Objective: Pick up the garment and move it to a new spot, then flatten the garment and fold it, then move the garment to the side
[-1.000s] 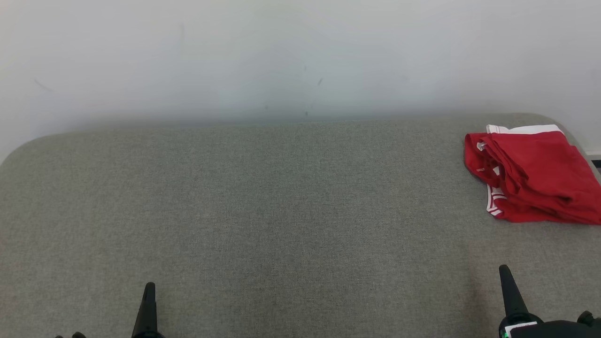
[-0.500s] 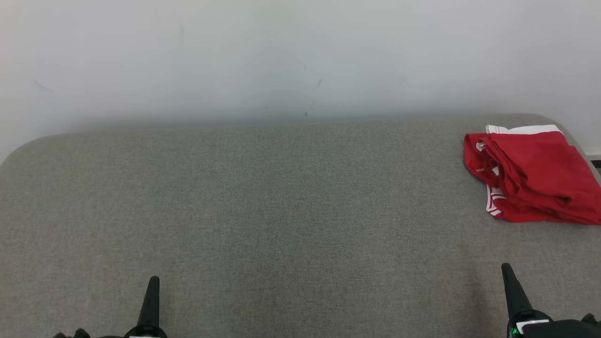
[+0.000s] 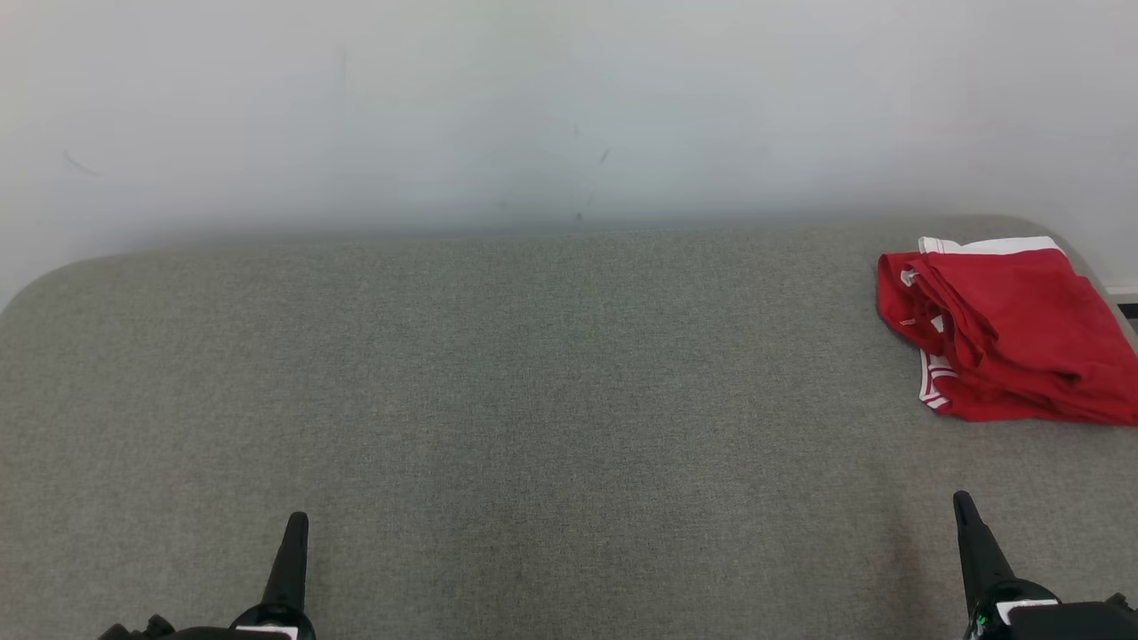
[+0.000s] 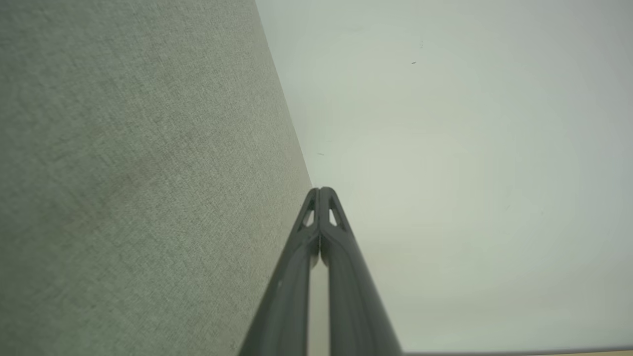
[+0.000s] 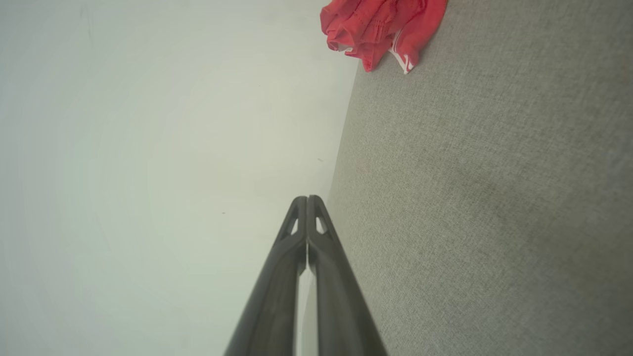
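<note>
The garment (image 3: 1013,333) is red with white trim, folded into a loose pile at the far right of the grey fabric surface (image 3: 533,400); it runs past the right edge of the head view. The right wrist view catches the garment (image 5: 381,27) at its top. My left gripper (image 3: 296,526) stands at the lower left, shut and holding nothing, far from the garment. My right gripper (image 3: 962,505) is at the lower right, also shut and holding nothing, a short way in front of the garment. Both wrist views show the fingertips pressed together: left gripper (image 4: 320,190), right gripper (image 5: 307,199).
A plain pale wall (image 3: 533,107) rises directly behind the surface's back edge. The surface has rounded far corners at the left and right. Bare grey fabric stretches between the grippers and to the left of the garment.
Both grippers have crept a little forward over the surface, the left one more than the right. The garment lies as before.
</note>
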{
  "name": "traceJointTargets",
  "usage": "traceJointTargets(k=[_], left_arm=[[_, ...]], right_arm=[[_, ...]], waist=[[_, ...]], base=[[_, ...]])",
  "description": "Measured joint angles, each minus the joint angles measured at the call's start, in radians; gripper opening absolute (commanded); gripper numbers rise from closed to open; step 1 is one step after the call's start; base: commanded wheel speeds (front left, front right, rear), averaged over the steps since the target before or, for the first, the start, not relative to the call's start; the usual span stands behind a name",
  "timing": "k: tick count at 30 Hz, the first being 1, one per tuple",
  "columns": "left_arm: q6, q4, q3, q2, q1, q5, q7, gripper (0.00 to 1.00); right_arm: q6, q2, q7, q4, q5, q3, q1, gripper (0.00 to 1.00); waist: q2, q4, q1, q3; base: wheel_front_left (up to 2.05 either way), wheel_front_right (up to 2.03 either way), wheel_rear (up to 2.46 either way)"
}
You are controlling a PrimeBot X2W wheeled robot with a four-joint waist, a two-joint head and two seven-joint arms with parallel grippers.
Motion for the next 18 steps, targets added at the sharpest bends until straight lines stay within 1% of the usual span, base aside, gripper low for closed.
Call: traceJointTargets(k=[18], left_arm=[[-0.001,0.000,-0.005,0.001,-0.013,-0.130,0.029,0.00]], right_arm=[[0.000,0.004,0.042,-0.006,0.132,-0.021,-0.007,0.00]], waist=[[0.0000,-0.001,0.0000,-0.002]], base=[[0.00,0.00,0.00]])
